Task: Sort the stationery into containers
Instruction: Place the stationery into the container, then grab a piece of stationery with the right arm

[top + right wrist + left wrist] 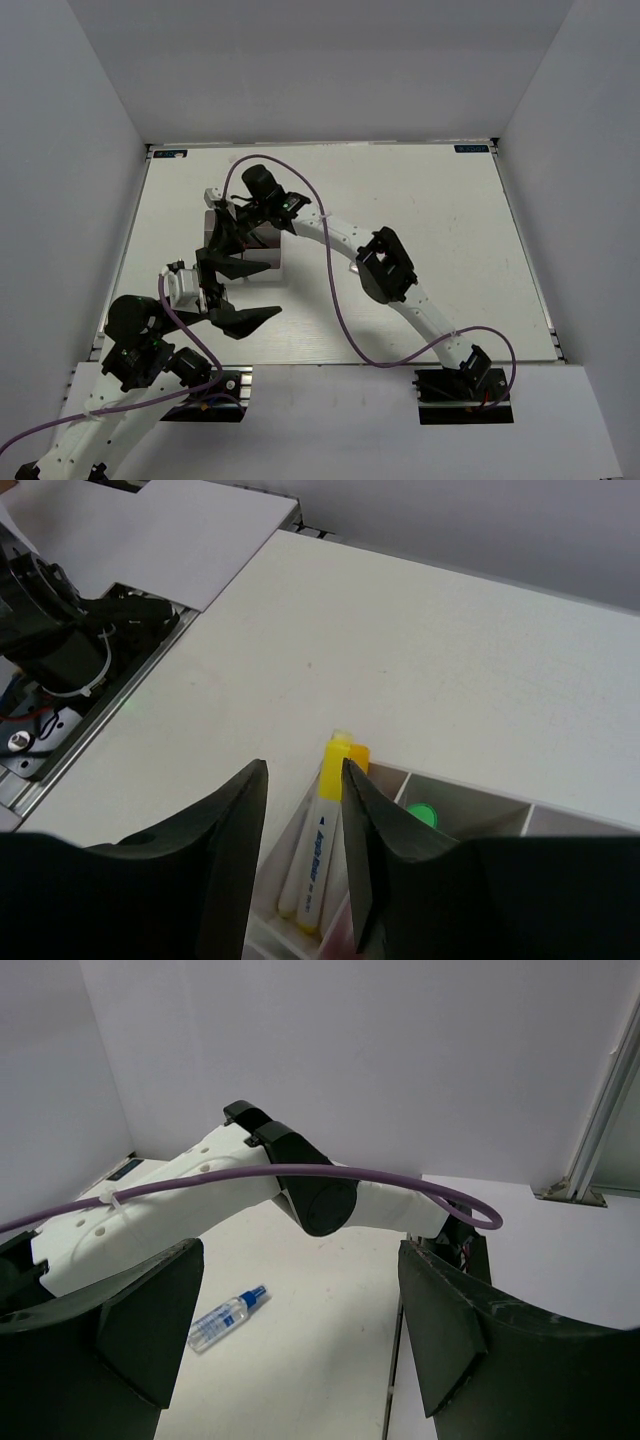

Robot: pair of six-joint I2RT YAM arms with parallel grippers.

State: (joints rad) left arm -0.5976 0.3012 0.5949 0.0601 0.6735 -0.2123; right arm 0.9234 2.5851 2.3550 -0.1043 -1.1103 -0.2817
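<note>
Containers [470, 787] sit beneath the right gripper [305, 766], jaws partly spread astride a yellow-capped marker [320, 840] lying lengthwise inside. Outside the containers, a clear-blue tube [228, 1318] lies slantwise ahead of the wide-spread left gripper [300, 1260], probably the nearer arm.

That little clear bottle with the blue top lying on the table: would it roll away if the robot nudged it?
Probably, yes: the bottle lies on its side and looks round, so a sideways nudge would likely roll it. Its clear body looks smooth, so a grip may slip. It seems small and light.
</note>
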